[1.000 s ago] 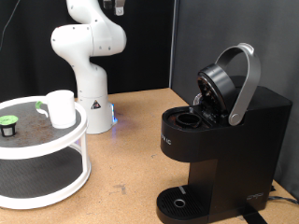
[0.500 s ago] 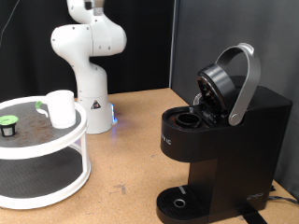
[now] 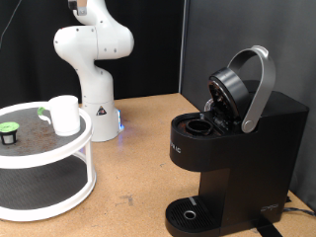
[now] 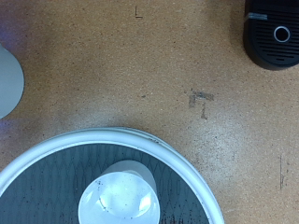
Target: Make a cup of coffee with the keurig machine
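Note:
The cup (image 3: 64,114), white and cylindrical, stands on the top tier of the white round rack (image 3: 59,158) at the exterior view's left. The wrist view looks straight down on the cup (image 4: 118,194) from high above. The keurig machine (image 3: 237,148) stands at the exterior view's right with its arched lid raised and the pod chamber open. A corner of it shows in the wrist view (image 4: 273,35). The gripper's fingers show only a bit, at the exterior view's top edge. The arm rises out of the exterior view's top edge, above the rack side.
A small dark pod with a green top (image 3: 9,129) sits on the rack left of the cup. The robot's white base (image 3: 94,69) stands behind the rack. The wooden table (image 3: 138,158) lies between rack and machine. The rack's rim (image 4: 103,138) shows in the wrist view.
The arm's hand at the exterior view's top edge has moved leftwards, towards above the rack. The cup, pod and machine have not moved.

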